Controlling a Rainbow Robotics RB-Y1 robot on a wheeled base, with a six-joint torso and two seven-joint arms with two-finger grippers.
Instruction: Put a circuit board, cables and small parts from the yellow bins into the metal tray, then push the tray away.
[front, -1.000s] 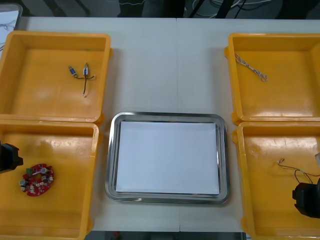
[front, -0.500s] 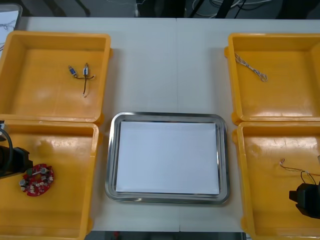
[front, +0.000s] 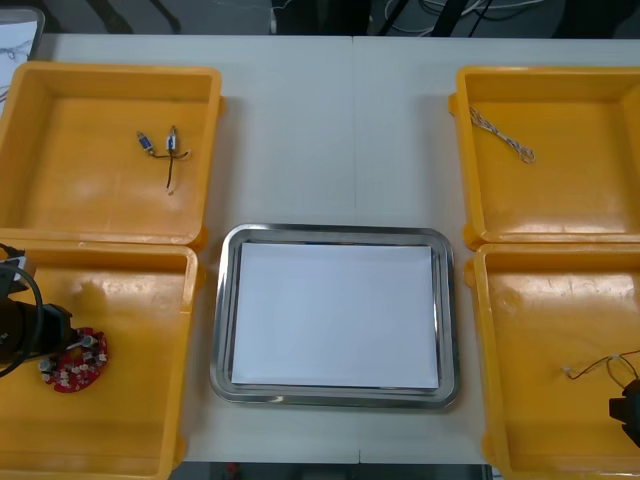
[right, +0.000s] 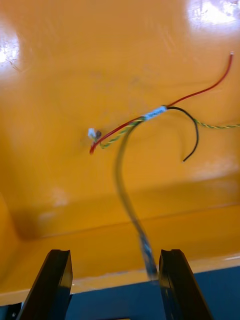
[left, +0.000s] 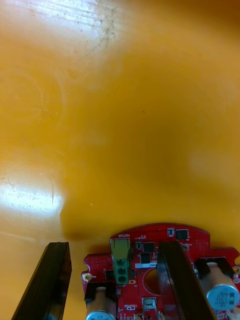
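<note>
While left gripper (left: 112, 246) gapes wide, fingers (left: 50, 280) overhang board (left: 152, 250).

Pale table (front: 340, 120), dark floor (front: 210, 14) beyond.

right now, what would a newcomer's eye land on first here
The metal tray, white inside, sits mid-table. In the near left yellow bin, the left gripper hangs open right at the round red circuit board. In the near right yellow bin, the right gripper is open near a red and yellow cable.
</note>
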